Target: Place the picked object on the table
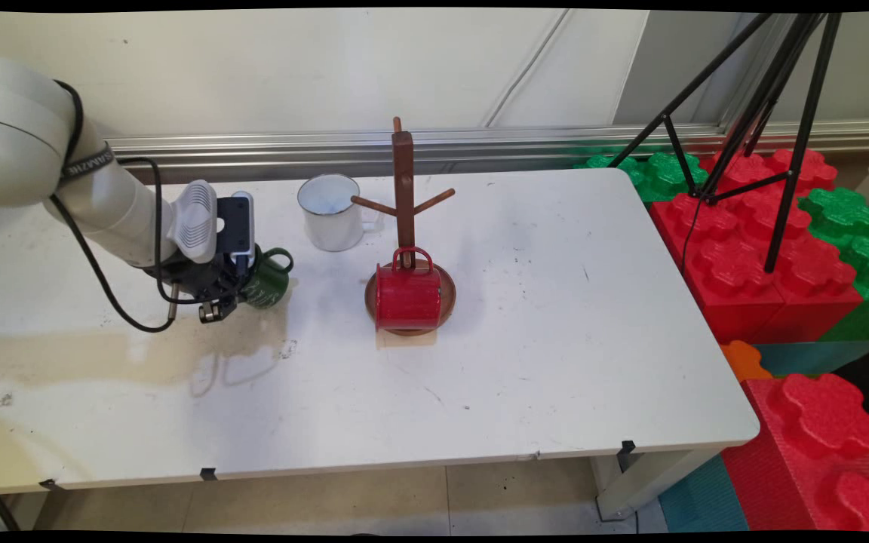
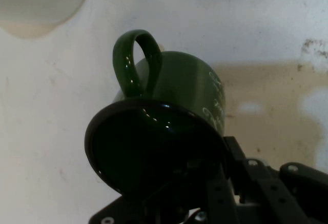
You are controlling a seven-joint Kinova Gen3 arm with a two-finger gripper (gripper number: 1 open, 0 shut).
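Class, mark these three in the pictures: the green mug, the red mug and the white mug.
green mug (image 2: 184, 88), hand view, on its side wall beside the handle
red mug (image 1: 407, 296), main view, on its side wall
white mug (image 1: 333, 222), main view, on its outer wall

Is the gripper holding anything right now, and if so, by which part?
Yes: the gripper holds the green mug by its rim, on the side away from the handle, with the mug tilted.

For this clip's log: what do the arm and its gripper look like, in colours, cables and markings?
A white, rounded arm with a black strap bearing white lettering, black cables looping beneath it, and a ribbed white wrist module beside a black block. The black two-finger gripper has a metal linkage with silver screws.
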